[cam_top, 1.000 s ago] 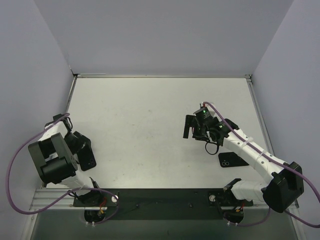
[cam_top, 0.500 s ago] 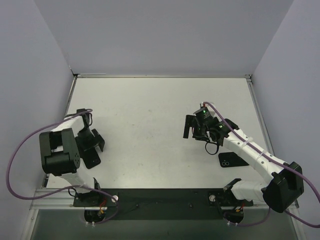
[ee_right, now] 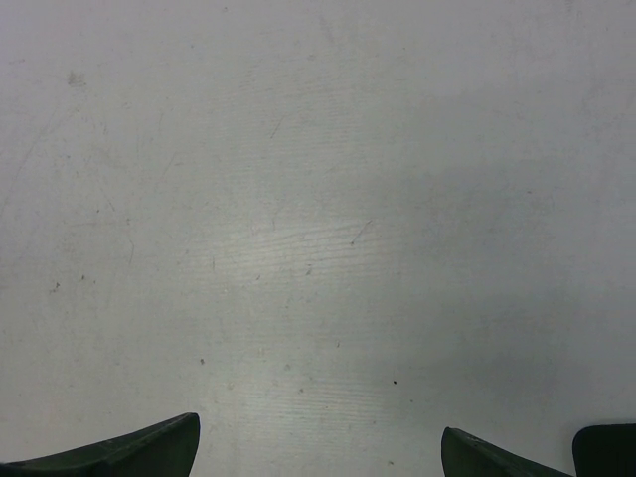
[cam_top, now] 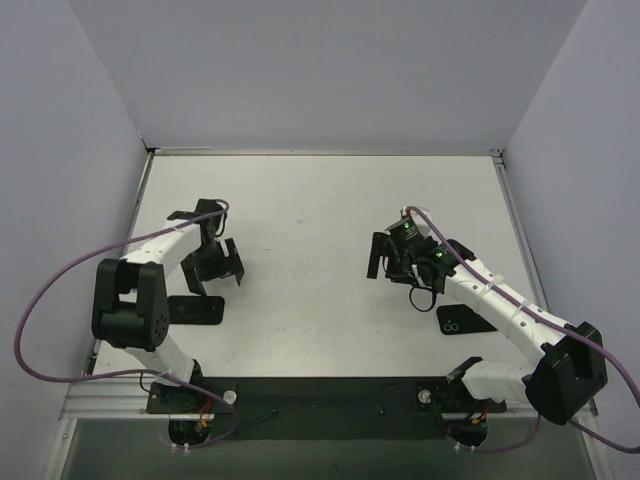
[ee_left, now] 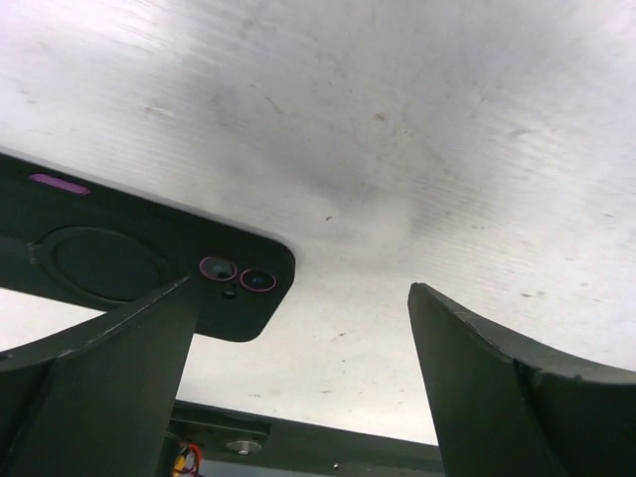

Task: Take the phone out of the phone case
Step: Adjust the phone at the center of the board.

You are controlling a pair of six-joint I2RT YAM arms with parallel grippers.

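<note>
Left tool [cam_top: 215,280] had swung inward, jaws spread and empty. Black phone case [cam_top: 195,310] lay flat on the counter [cam_top: 300,220] just nearside, long axis crosswise. Right tool [cam_top: 387,265] gaped too, phone [cam_top: 463,320] beside its forearm.

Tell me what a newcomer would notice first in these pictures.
The left gripper hangs open just beyond a flat black twin-lens phone slab near-left on the white table. The right gripper, also open, hovers mid-right, and a second black twin-ring slab lies near-right, partly hidden by that arm.
</note>
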